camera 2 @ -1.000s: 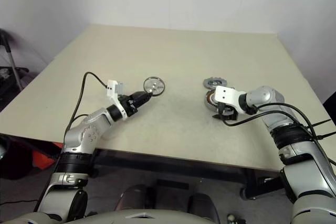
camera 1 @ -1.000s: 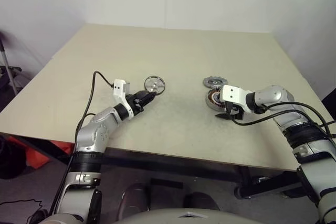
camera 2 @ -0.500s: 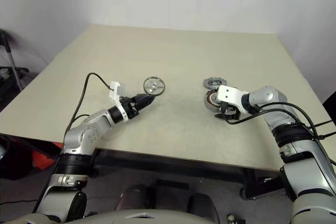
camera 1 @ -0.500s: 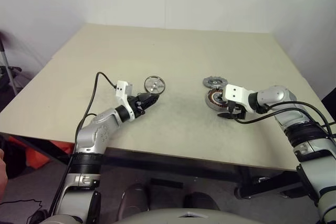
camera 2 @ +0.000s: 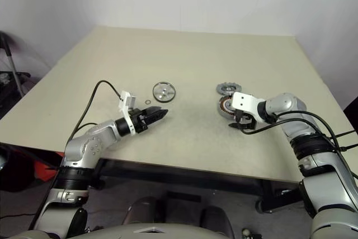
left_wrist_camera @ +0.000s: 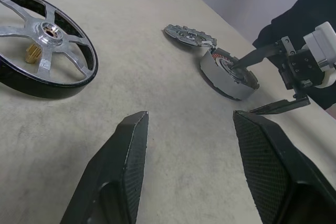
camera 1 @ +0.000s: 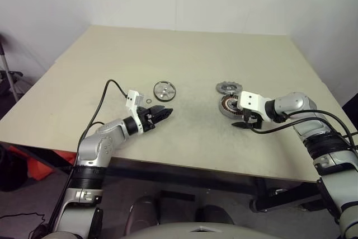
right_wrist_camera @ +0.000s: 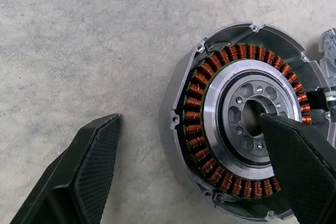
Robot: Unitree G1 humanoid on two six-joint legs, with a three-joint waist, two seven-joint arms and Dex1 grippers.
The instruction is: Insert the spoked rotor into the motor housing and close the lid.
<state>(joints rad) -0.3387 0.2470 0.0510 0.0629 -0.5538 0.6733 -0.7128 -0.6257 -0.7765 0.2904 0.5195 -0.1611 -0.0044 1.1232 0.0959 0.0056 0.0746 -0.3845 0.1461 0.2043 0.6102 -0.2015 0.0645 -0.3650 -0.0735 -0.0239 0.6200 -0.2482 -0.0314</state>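
Beige matte bench (camera 1: 184, 54), white walls behind. My left end effector (camera 1: 163, 113) released, empty, near black-rimmed silver spoked rotor (camera 1: 164, 89). My right end effector (right_wrist_camera: 189, 177) spread wide astride copper-wound silver motor housing (right_wrist_camera: 247, 119); grey notched lid (camera 1: 228, 87) beside.

The two head views look forward and down from above the near edge of the table (camera 1: 184, 54), taking in its whole top from some way off; they share nearly the same scene, slightly offset sideways. The left wrist view sits low over the tabletop, looking almost level between its own fingers (left_wrist_camera: 123, 166) past the spoked wheel (left_wrist_camera: 44, 40) to the housing (left_wrist_camera: 228, 74), the lid (left_wrist_camera: 189, 35) and the right gripper (left_wrist_camera: 273, 80). The right wrist view looks steeply down from close above the housing; both wrist views share it.
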